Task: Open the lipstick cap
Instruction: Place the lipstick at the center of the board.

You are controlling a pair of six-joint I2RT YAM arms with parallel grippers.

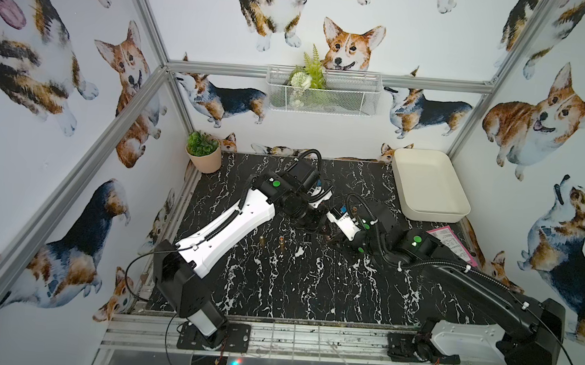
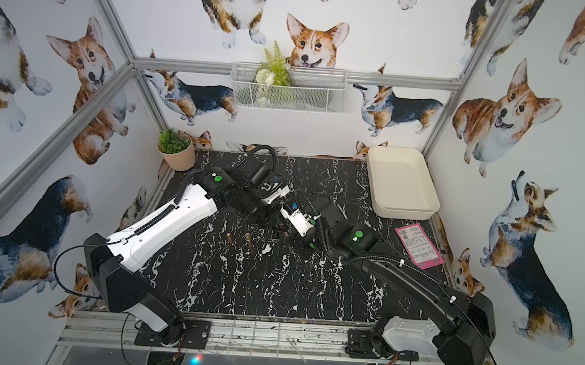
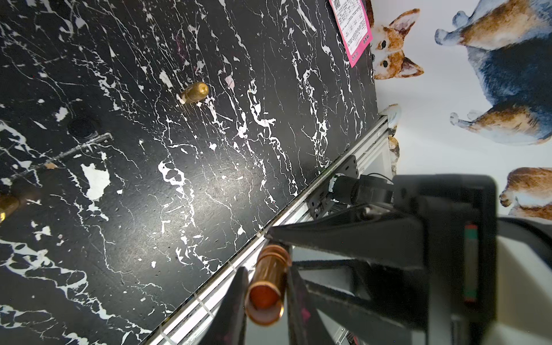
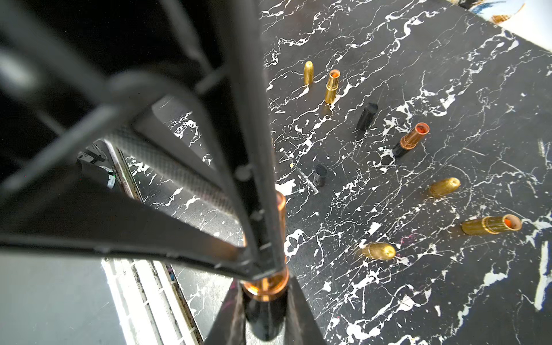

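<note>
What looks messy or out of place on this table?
Loose gold caps and open lipsticks dot the table in no order. The left gripper has pink smears on its fingers, likely lipstick. A pink slip lies near the table's edge.

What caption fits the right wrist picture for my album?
Right pincer grips a black-and-copper lipstick; loose caps and open lipsticks dot the marble table.
</note>
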